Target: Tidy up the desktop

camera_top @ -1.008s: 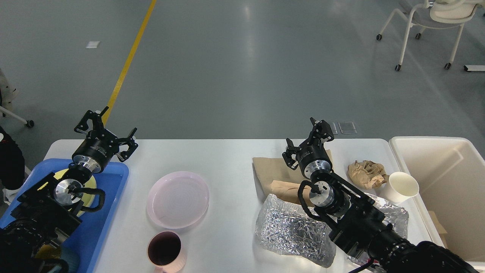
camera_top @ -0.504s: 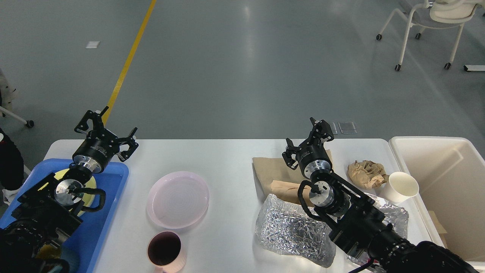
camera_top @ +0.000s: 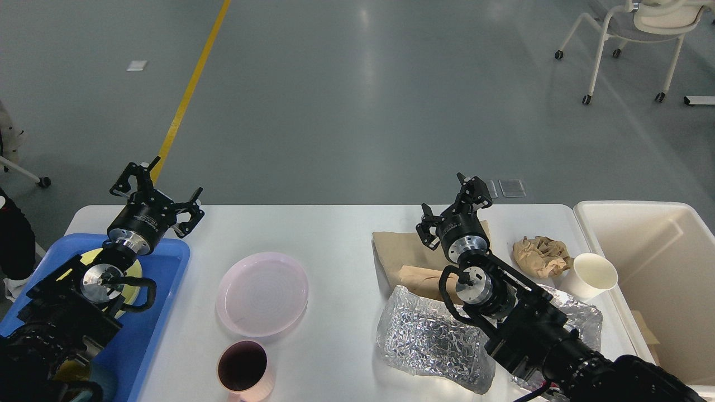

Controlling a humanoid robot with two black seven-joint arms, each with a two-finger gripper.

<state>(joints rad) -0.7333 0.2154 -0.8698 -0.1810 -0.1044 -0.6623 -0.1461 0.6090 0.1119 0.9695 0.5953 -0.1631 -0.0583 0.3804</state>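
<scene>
Two claws: both raised above the far part of the counter, both empty.
Left claw [camera_top: 157,192]: fingers spread apart, nothing between them; it hangs over the far corner of the blue tray [camera_top: 151,329].
Right claw [camera_top: 457,207]: fingers spread apart, nothing between them; it hangs over the flat brown paper bag [camera_top: 399,251].
Blue tray: at the counter's left end, with a yellow plate [camera_top: 89,258] inside, mostly hidden by the left arm.
Brown paper bag: lying flat, its near edge overlapped by a sheet of crinkled foil [camera_top: 427,338] that runs under the right arm.
Crumpled brown paper [camera_top: 539,254]: right of the right claw, just beside a white paper cup [camera_top: 592,273].
Cream bin [camera_top: 659,279]: at the counter's right end, just beside the paper cup.
Pink plate [camera_top: 262,293]: between the two arms, lying flat, apart from the tray.
Pink cup [camera_top: 244,368]: upright, nearer than the pink plate, dark inside.
Counter [camera_top: 329,234]: the white glossy desktop, spanning the lower half of the view and carrying all of the above.
</scene>
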